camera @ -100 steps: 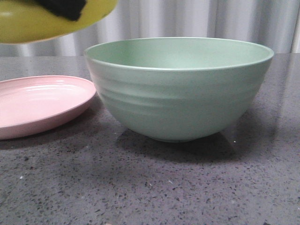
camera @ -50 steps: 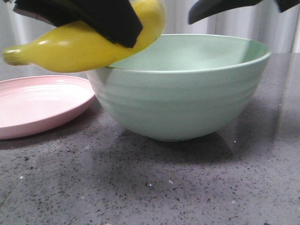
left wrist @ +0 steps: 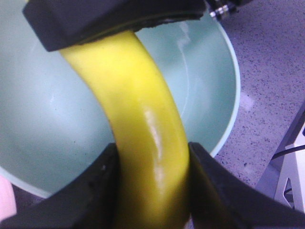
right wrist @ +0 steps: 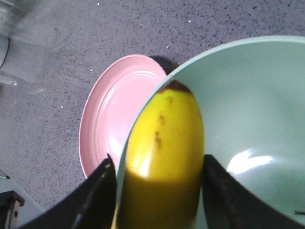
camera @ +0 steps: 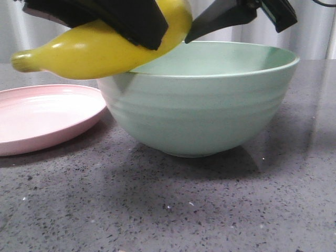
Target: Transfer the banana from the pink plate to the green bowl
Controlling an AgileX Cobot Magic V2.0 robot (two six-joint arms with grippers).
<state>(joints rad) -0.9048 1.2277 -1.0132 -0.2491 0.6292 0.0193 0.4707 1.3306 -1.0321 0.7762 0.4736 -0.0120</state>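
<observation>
The yellow banana [camera: 84, 52] hangs across the left rim of the green bowl [camera: 199, 115], stem end out toward the pink plate [camera: 42, 115], which has nothing on it. In the left wrist view my left gripper [left wrist: 152, 191] is shut on the banana [left wrist: 138, 95], both fingers pressed to its sides over the bowl [left wrist: 38, 109]. My right gripper [right wrist: 159, 191] straddles the banana's [right wrist: 167, 133] other end. A slim gap shows beside one finger, so it stands open. Below it lie the bowl [right wrist: 257, 105] and the plate [right wrist: 119, 105]. One of its black fingers [camera: 220, 18] shows above the bowl.
Bowl and plate stand side by side on a grey speckled tabletop [camera: 168, 210], the plate's edge close to the bowl's left wall. A pale curtain [camera: 315, 31] closes the back. A white frame with a cable [left wrist: 290, 176] stands beyond the bowl in the left wrist view.
The banana came down from the upper left to the bowl's left rim, then edged right. The right gripper entered from the upper right and lowered around the banana's end. The bowl shifted slightly.
</observation>
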